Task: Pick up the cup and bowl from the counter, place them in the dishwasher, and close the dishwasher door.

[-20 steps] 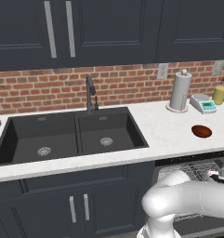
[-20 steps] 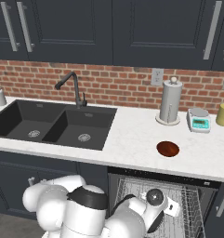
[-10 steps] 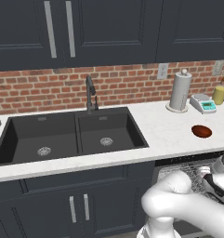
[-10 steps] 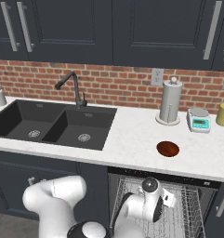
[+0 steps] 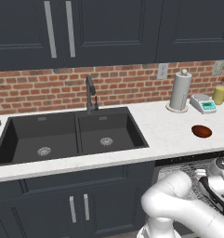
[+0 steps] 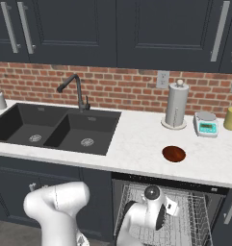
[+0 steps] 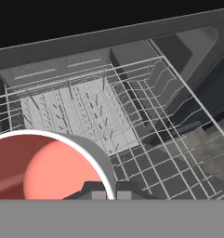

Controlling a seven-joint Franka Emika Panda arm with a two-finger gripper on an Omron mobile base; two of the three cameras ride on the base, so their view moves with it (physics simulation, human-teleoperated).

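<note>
cup point(image 7: 43, 169) now hangs over the dishwasher point(image 6: 192, 226) rack in our closed end effector point(image 7: 106, 195), raised from before, while the bowl point(image 6: 174, 153) waits on the table point(image 6: 136, 144).

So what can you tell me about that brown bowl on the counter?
The bowl is shallow, round and glossy, dark red-brown. It sits upright on the white marble-look counter, above the open dishwasher and in front of the paper towel roll and small scale. Nothing touches it except the counter.
</note>
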